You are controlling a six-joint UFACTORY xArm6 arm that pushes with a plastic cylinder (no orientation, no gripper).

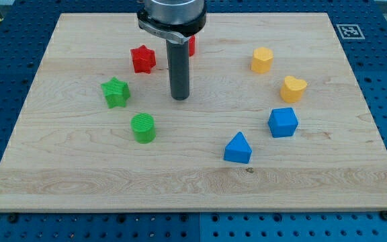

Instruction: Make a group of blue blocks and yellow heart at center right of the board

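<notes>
My tip [180,98], the bare end of a dark rod, holds nothing and touches no block. The blue plastic triangular block [238,148] lies down-right from my tip; the blue cube [283,122] and the yellow heart-shaped block [292,89] lie further right, almost together. I can read no writing.

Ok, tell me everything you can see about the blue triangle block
The blue triangle block is a small wedge-like piece in solid glossy blue, looking like plastic. It lies flat on the wooden board, apex toward the view's top, right of centre and toward the view's bottom. Nothing touches it. The blue cube sits apart to its upper right, with the yellow heart beyond that. My tip is well off to its upper left, not in contact.
</notes>
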